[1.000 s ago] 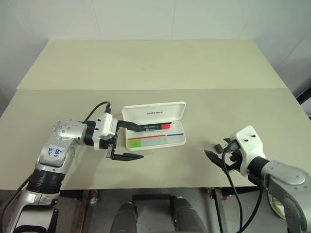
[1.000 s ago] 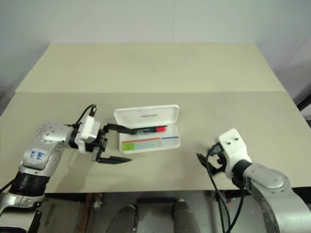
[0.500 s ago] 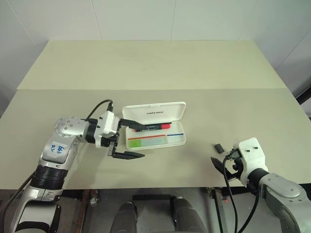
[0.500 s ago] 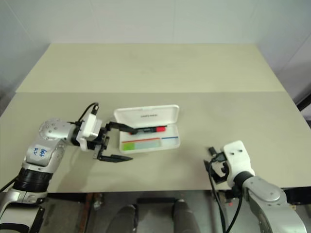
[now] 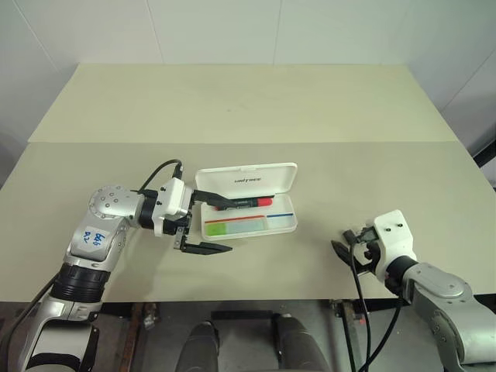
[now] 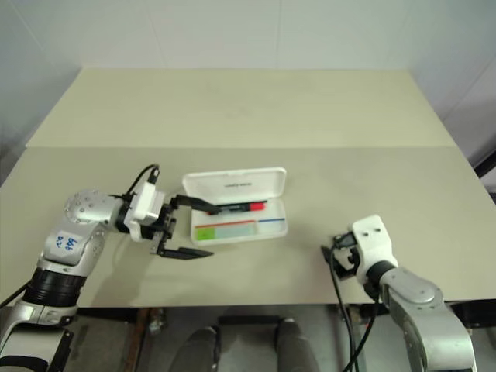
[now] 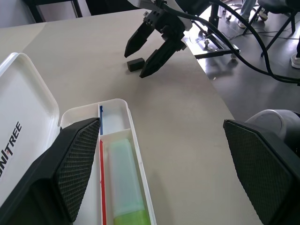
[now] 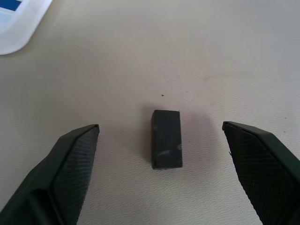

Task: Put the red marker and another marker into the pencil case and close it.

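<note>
L gripper [image 5: 208, 227]: jaws wide apart, gripping nothing; far finger reaching over hinge-side corner of case, near finger on tabletop side, just in front of tray.
Pencil case [image 5: 248, 198]: open on tabletop [image 5: 232, 108], lid tipped back, tray toward robot.
Red marker [image 5: 249, 202]: lying along back of tray, under lid edge, red cap pointing R; looks only part seated, cannot tell if fully down.
Green marker [image 7: 123, 183]: flat in front compartment, green cap toward L gripper.
Stripe: thin red-blue print on tray divider, not a marker.
Small black block [image 8: 166, 138]: on tabletop, well R of case, between R jaws.
R gripper [image 6: 339, 254]: jaws apart, straddling block w/o touching, gripping nothing.

Risk 1: lid shut w/ red marker riding high → lid jams or marker pops out; cause = marker propped on tray rim.
Risk 2: L far finger caught under lid on closing; cause = finger sitting over hinge corner.
Risk 3: case skids across tabletop when lid pushed; cause = light plastic, nothing bracing tray.
Risk 4: R jaws closing on block = wasted grab, not a task item; block then possibly dropped in tray, blocking lid.
Risk 5: R arm far from case → no help steadying; cause = busy at block.
</note>
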{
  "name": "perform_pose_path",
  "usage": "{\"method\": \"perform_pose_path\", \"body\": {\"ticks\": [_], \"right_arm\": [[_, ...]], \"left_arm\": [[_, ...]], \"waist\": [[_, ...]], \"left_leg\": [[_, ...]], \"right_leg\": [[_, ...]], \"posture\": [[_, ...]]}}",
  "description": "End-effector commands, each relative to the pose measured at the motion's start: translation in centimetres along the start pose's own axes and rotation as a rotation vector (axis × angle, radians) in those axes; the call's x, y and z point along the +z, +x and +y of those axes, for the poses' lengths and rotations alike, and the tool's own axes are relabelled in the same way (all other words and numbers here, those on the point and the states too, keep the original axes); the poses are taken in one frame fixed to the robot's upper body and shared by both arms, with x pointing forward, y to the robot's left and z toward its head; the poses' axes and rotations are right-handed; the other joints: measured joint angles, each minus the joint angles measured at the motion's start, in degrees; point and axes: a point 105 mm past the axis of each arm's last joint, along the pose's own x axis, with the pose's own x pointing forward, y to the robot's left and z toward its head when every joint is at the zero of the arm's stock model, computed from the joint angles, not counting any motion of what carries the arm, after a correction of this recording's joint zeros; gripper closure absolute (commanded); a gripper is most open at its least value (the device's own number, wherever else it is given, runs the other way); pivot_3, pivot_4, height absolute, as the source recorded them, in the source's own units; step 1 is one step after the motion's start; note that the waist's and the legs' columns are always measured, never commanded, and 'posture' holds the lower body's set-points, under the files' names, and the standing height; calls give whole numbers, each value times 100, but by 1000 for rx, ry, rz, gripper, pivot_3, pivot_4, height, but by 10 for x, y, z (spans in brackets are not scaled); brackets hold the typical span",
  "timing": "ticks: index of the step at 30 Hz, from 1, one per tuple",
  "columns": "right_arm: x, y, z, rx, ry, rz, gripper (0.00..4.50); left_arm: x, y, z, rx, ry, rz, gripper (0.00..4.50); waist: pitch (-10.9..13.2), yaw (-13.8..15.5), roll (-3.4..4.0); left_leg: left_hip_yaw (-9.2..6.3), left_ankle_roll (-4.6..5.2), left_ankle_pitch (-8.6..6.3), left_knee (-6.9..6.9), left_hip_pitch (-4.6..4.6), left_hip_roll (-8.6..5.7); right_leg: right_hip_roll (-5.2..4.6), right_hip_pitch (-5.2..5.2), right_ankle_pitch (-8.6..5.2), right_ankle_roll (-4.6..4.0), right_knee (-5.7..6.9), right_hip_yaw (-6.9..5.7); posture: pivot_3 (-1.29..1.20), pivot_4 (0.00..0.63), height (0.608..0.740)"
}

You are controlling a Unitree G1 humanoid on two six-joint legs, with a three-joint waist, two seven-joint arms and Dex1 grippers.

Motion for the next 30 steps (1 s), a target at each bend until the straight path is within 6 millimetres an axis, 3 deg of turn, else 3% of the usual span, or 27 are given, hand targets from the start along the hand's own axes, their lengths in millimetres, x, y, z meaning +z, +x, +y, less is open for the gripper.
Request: {"method": "perform_pose_path", "body": {"ticks": [1, 6, 9, 14, 21, 25, 30], "right_arm": [[5, -1, -3, 4, -23, -23, 1359], [0, -2, -4, 30, -14, -3, 3305], [2, -2, -5, 40, -12, 1, 4191], [12, -2, -8, 64, -43, -14, 4191], [74, -8, 17, 350, -256, -204, 4191], [86, -12, 34, 520, -366, -232, 4191], [86, -8, 49, 707, -483, -234, 4191]], "left_arm": [[7, -1, 1, 10, 37, -4, 0], [8, -2, 2, 19, 43, -4, 0], [9, -2, 2, 21, 46, -3, 0], [9, -3, 4, 23, 51, 0, 0], [8, -8, 5, 26, 55, 16, 0], [9, -9, 3, 31, 58, 20, 0], [8, -12, 0, 49, 56, 28, 0]], "waist": [[0, 0, 0], [0, -1, 0], [0, 0, 0], [0, 1, 0], [0, -21, 0], [0, -5, 0], [1, -1, 0]], "left_leg": [[0, 0, 0, 0, 0, 0], [0, 0, 0, 2, 0, 0], [0, 0, 0, 3, 1, 0], [0, 1, 0, 4, 1, 0], [1, 7, 4, 0, 4, 1], [0, 7, 4, -5, 1, 1], [1, 6, 3, -5, -5, 1]], "right_leg": [[0, 0, 0, 0, 0, 0], [0, 1, 0, -1, 1, 0], [0, 2, 0, -1, 0, 0], [0, 4, -2, -4, -2, 0], [2, 4, 3, -1, -5, 2], [1, 4, 7, 9, -12, 0], [0, 4, 12, 17, -21, 0]], "posture": [[0, 150, 740], [0, 150, 740], [0, 150, 740], [0, 150, 740], [0, 150, 740], [0, 150, 740], [0, 150, 740]]}}
